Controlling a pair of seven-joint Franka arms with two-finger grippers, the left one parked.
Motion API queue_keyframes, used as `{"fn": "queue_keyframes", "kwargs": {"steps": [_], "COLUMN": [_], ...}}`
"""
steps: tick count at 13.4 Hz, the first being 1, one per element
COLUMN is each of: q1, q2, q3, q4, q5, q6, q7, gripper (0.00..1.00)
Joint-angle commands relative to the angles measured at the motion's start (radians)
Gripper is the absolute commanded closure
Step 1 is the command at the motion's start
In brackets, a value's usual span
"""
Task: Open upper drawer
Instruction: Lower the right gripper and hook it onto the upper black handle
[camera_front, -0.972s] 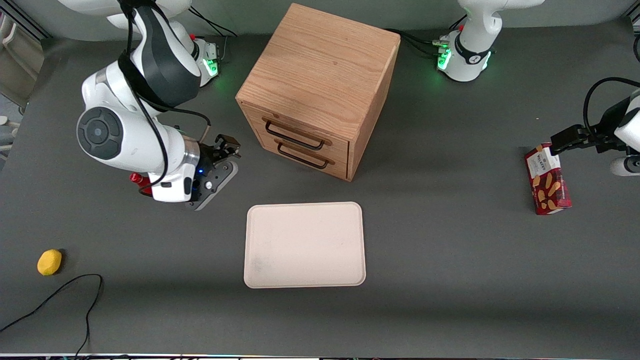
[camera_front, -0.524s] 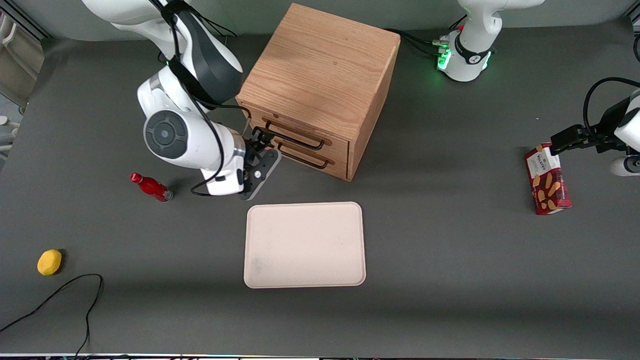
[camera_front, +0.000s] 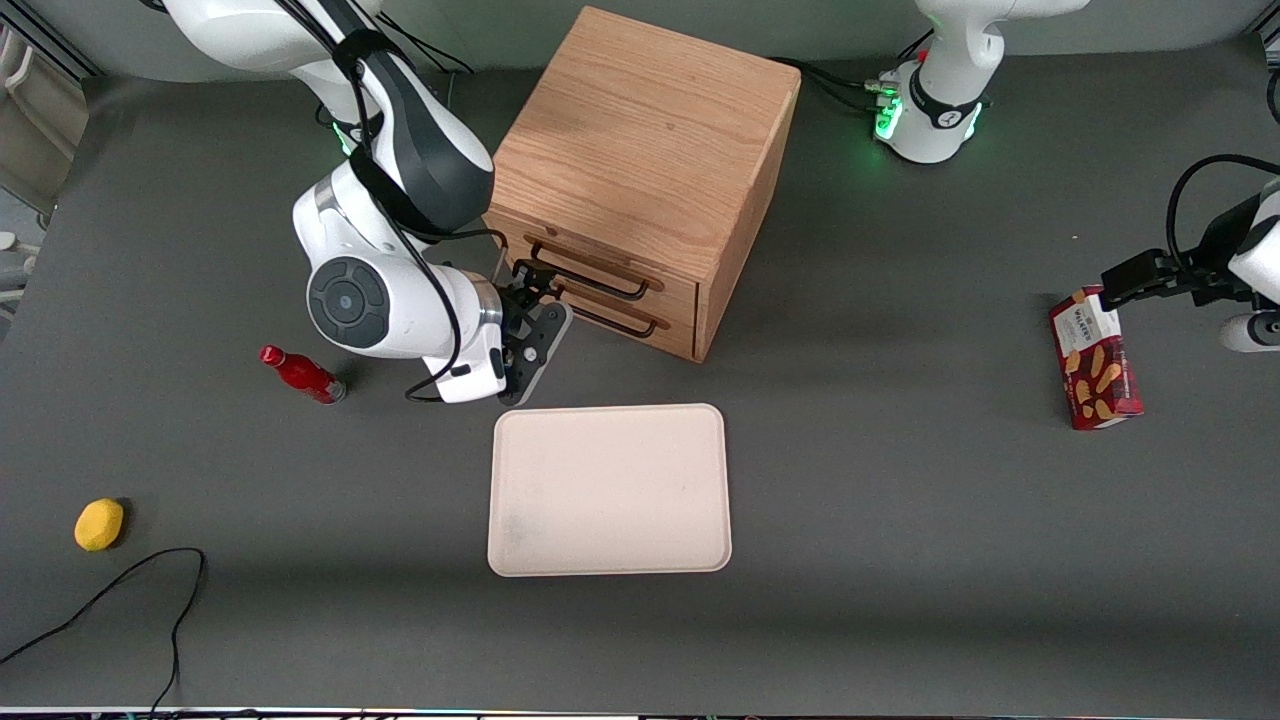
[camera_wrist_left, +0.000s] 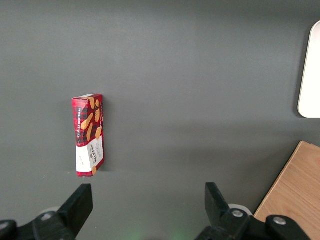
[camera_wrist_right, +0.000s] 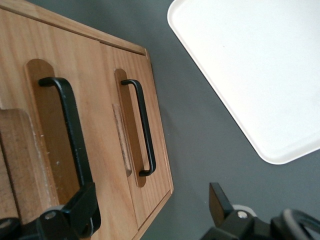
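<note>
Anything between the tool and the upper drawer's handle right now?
Nothing: in the right wrist view the open tool is right in front of the upper drawer, one finger by its handle.

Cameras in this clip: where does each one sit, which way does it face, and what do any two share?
Front view: high above the table edge, looking down at the cabinet, tray and both arms; the gripper is at the upper drawer.
Right wrist view: on the working arm, facing the upper drawer and lower drawer; open fingers show.
Left wrist view: on the parked arm, looking down at a biscuit box.
Shared: the tray's edge shows in all three.
</note>
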Motion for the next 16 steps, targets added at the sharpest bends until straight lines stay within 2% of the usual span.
{"fn": "queue_keyframes", "kwargs": {"steps": [1, 10, 16], "q1": [-0.004, 0.008, 0.011], "q2": [0.010, -0.010, -0.015], "q3": [-0.004, 0.025, 0.040], "q4": [0.018, -0.048, -0.053], "q5": [0.039, 0.054, 0.095], "q6": [-0.024, -0.064, -0.057], "q7": [-0.037, 0.006, 0.024], "gripper": [0.00, 0.00, 0.00]}}
